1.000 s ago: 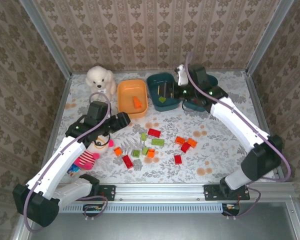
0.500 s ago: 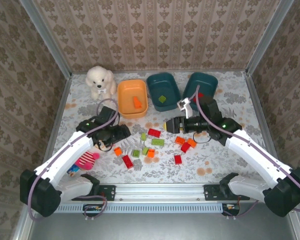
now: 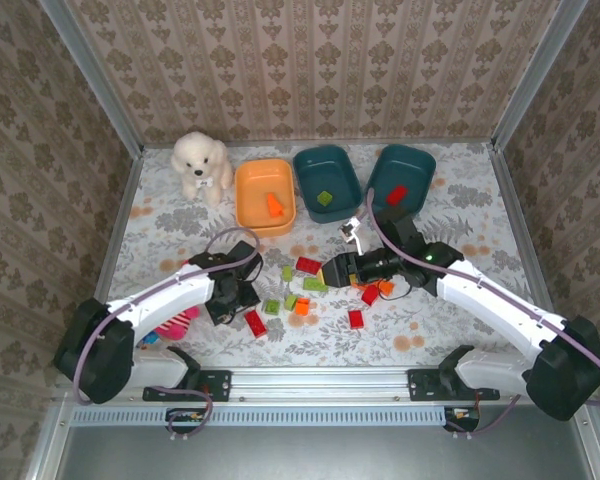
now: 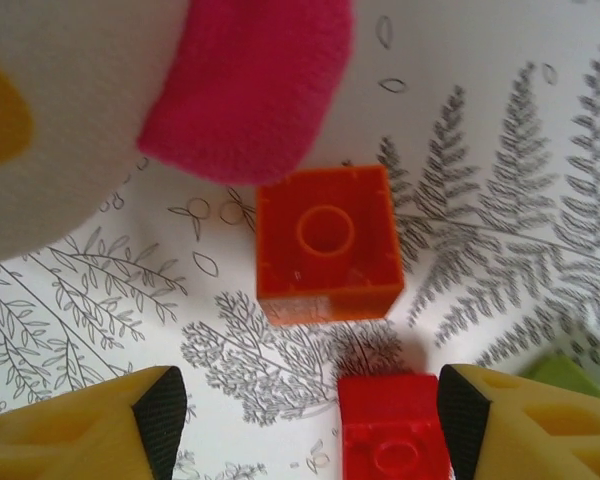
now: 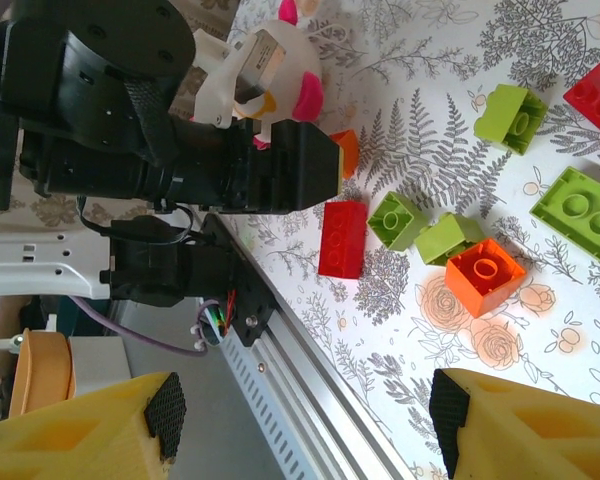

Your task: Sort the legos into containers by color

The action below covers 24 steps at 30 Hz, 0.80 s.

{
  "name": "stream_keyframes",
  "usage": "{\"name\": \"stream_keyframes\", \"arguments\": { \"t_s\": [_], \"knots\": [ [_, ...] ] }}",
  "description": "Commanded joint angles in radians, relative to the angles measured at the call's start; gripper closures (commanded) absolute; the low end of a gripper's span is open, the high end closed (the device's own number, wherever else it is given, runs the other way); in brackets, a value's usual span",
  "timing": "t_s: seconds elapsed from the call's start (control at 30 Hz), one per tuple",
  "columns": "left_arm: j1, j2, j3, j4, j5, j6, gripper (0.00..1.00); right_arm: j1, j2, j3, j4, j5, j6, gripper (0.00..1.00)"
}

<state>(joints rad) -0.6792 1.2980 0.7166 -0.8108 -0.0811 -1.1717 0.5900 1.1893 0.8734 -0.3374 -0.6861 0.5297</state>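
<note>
From above I see the legos (image 3: 308, 265) strewn mid-table between my left gripper (image 3: 238, 298) and right gripper (image 3: 327, 272), with the tubs (image 3: 255, 212) behind. On the left wrist the jaws are wide, with an orange brick (image 4: 328, 245) ahead and a red brick (image 4: 392, 435) between them. On the right wrist the jaws are wide above the green bricks (image 5: 398, 220).

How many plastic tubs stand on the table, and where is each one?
3. The orange tub stands at the back, right of the white plush dog; the first teal tub is next on its right; the second teal tub is furthest right. None seems hidden.
</note>
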Motion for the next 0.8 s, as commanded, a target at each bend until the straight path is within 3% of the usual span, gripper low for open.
{"name": "stream_keyframes", "arguments": {
  "t_s": [0.0,0.2,0.5,0.63,0.77],
  "knots": [
    [0.009,0.027,-0.016,0.056,-0.055,-0.026,0.31,0.007,0.010,0.038,0.033,-0.031,0.009,0.31],
    [0.020,0.065,-0.035,0.161,-0.071,0.018,0.36,0.008,0.010,0.044,0.034,-0.031,0.018,0.31],
    [0.021,0.088,-0.036,0.159,-0.081,0.047,0.66,0.008,0.006,0.049,0.032,-0.025,0.023,0.31],
    [0.004,0.051,0.068,0.079,-0.122,0.091,0.72,0.006,-0.019,0.051,0.063,0.032,0.048,0.31],
    [0.017,0.065,0.238,0.025,-0.139,0.188,0.75,-0.004,-0.069,0.026,0.162,0.182,0.124,0.30]
  ]
}}
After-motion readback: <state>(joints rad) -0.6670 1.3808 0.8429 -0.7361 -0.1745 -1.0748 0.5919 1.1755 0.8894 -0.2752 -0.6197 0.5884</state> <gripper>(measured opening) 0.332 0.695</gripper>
